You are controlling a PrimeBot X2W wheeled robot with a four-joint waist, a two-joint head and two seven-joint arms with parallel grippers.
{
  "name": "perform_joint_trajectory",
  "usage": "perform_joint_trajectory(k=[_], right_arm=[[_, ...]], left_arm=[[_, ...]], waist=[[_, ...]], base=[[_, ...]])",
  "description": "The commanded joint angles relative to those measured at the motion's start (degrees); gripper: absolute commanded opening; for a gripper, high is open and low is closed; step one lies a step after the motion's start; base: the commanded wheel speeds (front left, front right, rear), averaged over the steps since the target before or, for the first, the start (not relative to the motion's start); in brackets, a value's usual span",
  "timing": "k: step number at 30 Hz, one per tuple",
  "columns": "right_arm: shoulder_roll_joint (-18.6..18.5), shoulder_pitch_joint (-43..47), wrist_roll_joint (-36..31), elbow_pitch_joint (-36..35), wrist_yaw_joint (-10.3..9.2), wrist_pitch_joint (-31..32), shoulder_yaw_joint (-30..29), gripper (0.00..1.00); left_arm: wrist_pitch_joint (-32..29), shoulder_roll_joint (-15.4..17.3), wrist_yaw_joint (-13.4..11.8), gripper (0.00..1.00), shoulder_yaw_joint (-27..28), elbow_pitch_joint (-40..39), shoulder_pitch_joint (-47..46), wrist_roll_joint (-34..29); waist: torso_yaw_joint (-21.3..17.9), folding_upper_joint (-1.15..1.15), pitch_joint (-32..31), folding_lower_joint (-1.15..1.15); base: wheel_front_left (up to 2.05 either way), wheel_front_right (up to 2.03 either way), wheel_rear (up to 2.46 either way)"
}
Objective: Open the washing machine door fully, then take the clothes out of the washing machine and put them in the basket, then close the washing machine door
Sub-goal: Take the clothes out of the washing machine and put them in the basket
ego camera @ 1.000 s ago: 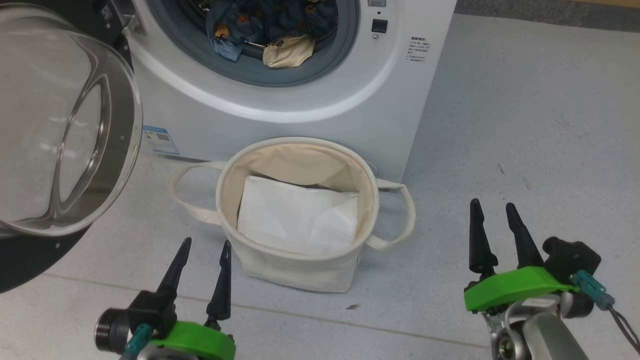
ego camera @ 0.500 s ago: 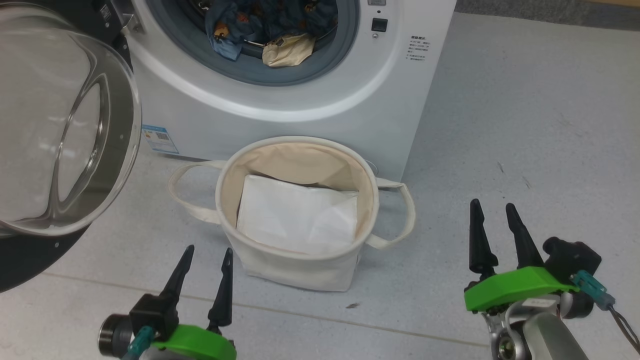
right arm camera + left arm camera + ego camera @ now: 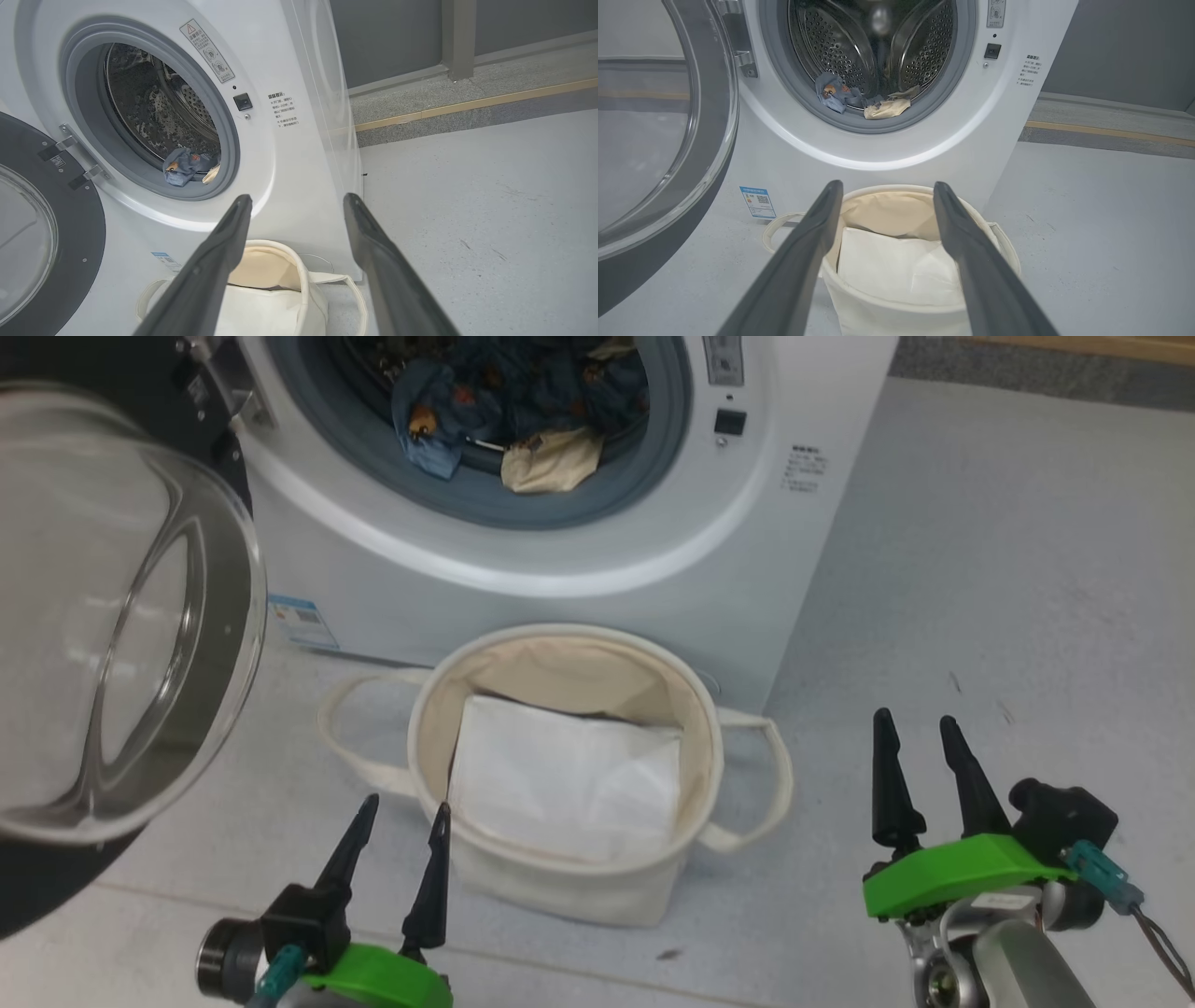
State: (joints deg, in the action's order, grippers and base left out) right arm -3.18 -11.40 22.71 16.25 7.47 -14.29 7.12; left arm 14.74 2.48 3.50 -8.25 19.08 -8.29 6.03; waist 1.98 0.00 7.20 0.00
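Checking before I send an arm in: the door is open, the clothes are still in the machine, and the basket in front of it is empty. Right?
Not quite. The basket is not empty: a flat white folded sheet lies in it, as the head view shows. The door is open and the clothes are in the machine.

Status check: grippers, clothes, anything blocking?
Jaws open, empty: left gripper, right gripper. The door stands open; clothes in the drum. The basket, holding a white sheet, sits before the machine.
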Motion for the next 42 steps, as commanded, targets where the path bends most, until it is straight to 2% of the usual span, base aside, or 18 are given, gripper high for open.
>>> perform_joint_trajectory(k=[1, 12, 23, 37, 42], right_arm=[[0.3, -1.95, 0.08, -1.61, 0.02, -0.71, 1.56, 1.0], [0.3, -1.61, 0.3, -1.38, 0.02, -0.71, 2.16, 1.0], [0.3, -2.52, 0.52, -1.75, 0.02, -0.71, 3.03, 1.0], [0.3, -4.08, -0.34, -4.04, 0.02, -0.71, 6.4, 1.0], [0.3, -5.18, -0.42, -5.55, 0.02, -0.71, 7.34, 1.0]], left_arm=[[0.26, 0.44, -0.27, 1.0, 1.61, -1.69, -2.4, -0.6], [0.26, 0.49, -0.59, 1.0, 0.55, -1.96, -1.9, -1.87], [0.26, 0.72, -0.91, 1.0, 1.01, -2.73, -2.52, -2.19], [0.26, 2.35, -3.08, 1.0, 2.6, -3.03, -8.87, -4.14], [0.26, 4.0, -3.76, 1.0, 3.21, -1.72, -14.21, -5.13]], waist=[[0.05, 0.0, -0.05, 0.0], [0.62, 0.0, -0.48, 0.0], [0.77, 0.0, 1.35, 0.0], [-1.38, 0.0, 7.9, 0.0], [-2.58, 0.0, 12.41, 0.0]], base=[[2.01, -2.04, 0.03], [1.75, -1.74, -0.01], [0.42, -0.42, 0.0], [0.0, 0.0, 0.0], [0.0, 0.0, 0.0]])
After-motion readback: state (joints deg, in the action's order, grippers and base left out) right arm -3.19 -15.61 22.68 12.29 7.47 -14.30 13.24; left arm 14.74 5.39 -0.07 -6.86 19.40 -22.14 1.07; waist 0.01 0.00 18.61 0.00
